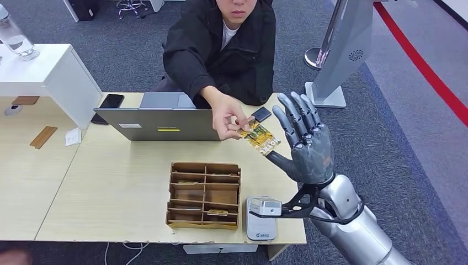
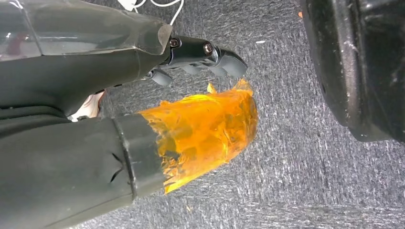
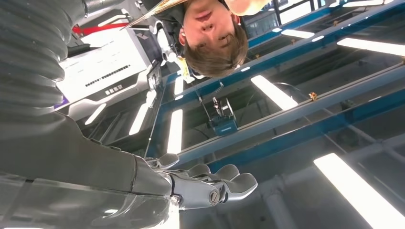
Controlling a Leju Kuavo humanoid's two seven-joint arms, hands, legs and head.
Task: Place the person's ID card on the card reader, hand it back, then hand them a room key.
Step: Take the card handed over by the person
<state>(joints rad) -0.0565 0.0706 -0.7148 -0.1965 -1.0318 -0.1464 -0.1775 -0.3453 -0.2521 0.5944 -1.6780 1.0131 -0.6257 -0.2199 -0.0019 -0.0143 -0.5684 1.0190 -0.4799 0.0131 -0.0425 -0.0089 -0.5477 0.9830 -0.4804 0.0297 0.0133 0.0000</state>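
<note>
Card hangs between person's hand and open, empty right hand: a handover; next, closing fingers on it.

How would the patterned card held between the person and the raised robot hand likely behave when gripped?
The card looks thin and flat, so probably stiff yet light. Its printed face may be smooth, so it could slip from the right robot hand, whose fingers are spread.
</note>
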